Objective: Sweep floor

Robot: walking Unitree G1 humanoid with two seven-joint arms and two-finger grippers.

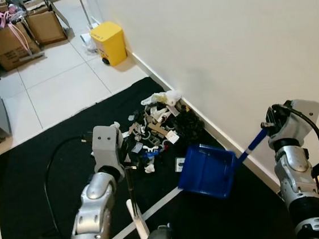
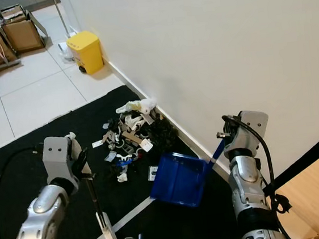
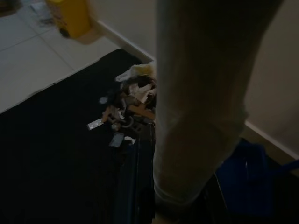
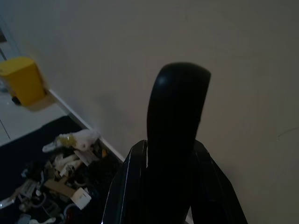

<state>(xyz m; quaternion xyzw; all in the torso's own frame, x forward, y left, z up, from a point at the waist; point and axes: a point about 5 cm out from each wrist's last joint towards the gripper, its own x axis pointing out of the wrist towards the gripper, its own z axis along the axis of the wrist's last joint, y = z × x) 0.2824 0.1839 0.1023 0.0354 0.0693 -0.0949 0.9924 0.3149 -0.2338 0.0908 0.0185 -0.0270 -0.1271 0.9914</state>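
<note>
Black matting point(image 1: 35, 184) covers the floor along the white wall point(image 1: 243, 42), and it is taken here as the landmark. On the mat, against the wall's skirting, a pile of mixed rubbish point(image 1: 160, 125) is gathered. On the mat just beside this pile, on the robot's side, a blue dustpan point(image 1: 207, 170) is placed, its handle held up by the right gripper point(image 1: 270, 128), which is clamped on it. Off the mat, further along the wall, a yellow bin point(image 1: 109, 42) is seen, with cardboard boxes point(image 1: 11, 35) beyond it. The left gripper point(image 1: 115, 158) is closed on the thin shaft of a broom point(image 1: 133, 202), standing over the mat near the pile. A risk is judged: the pan's mouth is not clearly turned to the pile, so the scraps could be pushed past it or scattered over the mat.
</note>
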